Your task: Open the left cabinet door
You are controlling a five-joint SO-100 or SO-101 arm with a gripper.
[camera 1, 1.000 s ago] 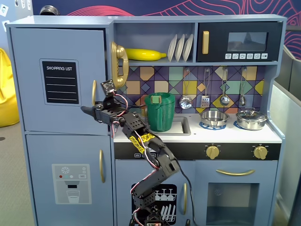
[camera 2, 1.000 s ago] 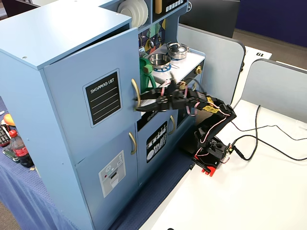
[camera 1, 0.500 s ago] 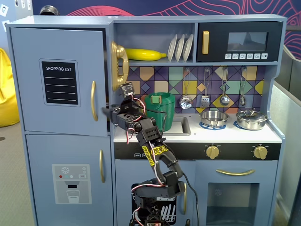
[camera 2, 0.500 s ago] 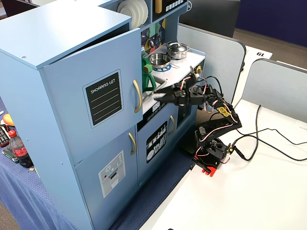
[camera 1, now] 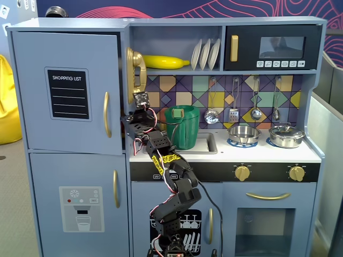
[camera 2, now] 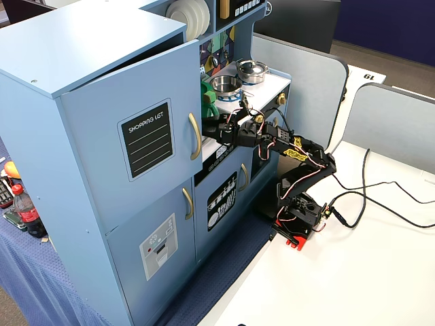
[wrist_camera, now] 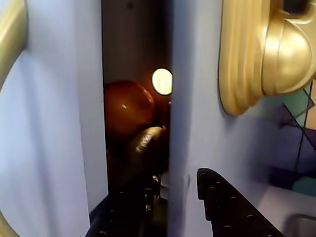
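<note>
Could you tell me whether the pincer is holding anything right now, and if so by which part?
Nothing is held: the pincer straddles the cabinet wall beside the slightly ajar left cabinet door, its jaws apart.

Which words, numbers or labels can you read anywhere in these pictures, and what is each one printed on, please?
"SHOPPING LIST": white letters on the black chalkboard panel of the left cabinet door, ajar in a fixed view.
"19": on a white sheet behind the grey dividers.
Too small to read: the microwave buttons, the yellow stickers on the arm, the water-dispenser panel, the bottle's label.
</note>
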